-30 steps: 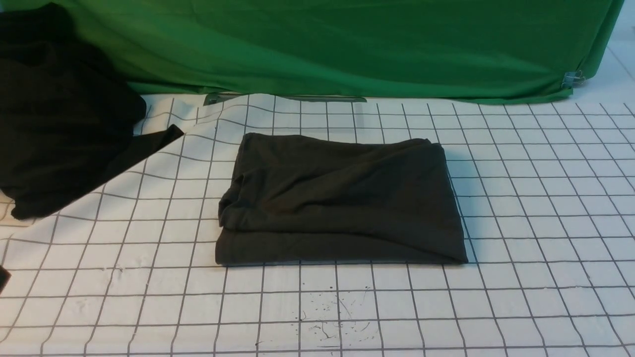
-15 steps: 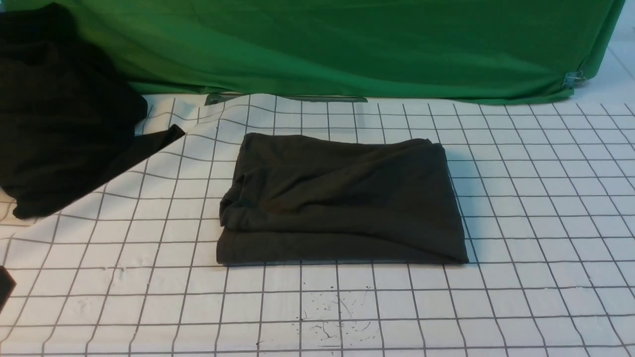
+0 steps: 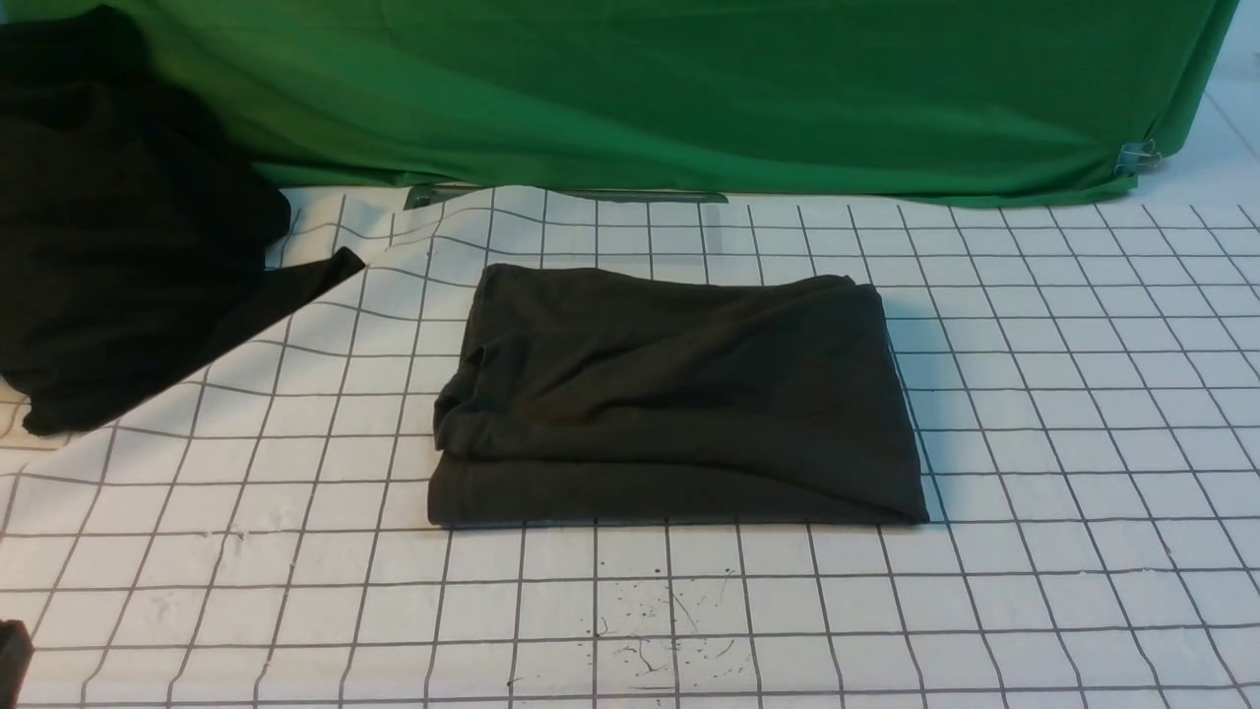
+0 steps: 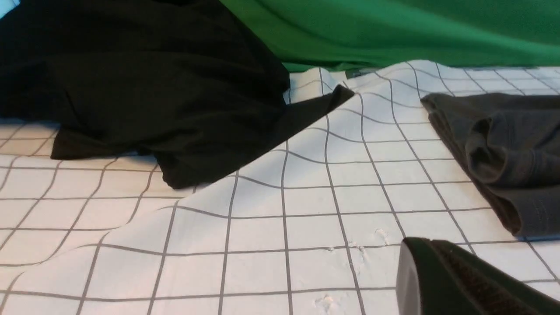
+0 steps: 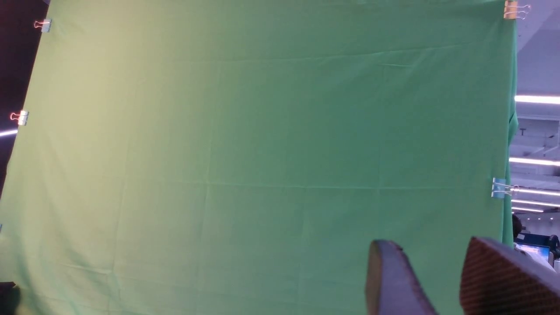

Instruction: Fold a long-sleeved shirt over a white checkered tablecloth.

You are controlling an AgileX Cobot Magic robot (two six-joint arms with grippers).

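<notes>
The long-sleeved shirt (image 3: pixel 669 394) lies folded into a flat dark charcoal rectangle in the middle of the white checkered tablecloth (image 3: pixel 1063 414). No print or label shows. In the left wrist view its folded edge (image 4: pixel 503 153) lies ahead of my left gripper (image 4: pixel 422 245), whose fingers are pressed together, holding nothing, low over the tablecloth (image 4: pixel 271 218). In the front view only a dark tip of that gripper (image 3: pixel 12 655) shows at the lower left edge. My right gripper (image 5: pixel 428 253) faces the green backdrop, its fingers (image 5: pixel 494 275) apart with nothing between them; it is out of the front view.
A blacker garment (image 3: pixel 118 246) lies heaped at the far left, partly on the tablecloth, also seen in the left wrist view (image 4: pixel 153 87). A green cloth (image 3: pixel 689 89) hangs along the back, held by metal clips (image 3: pixel 1137 156). Black specks (image 3: pixel 660 620) mark the tablecloth near the front.
The dark tip of my left gripper at the lower left edge of the front view has slid lower, toward the near edge. The folded shirt has not moved.
</notes>
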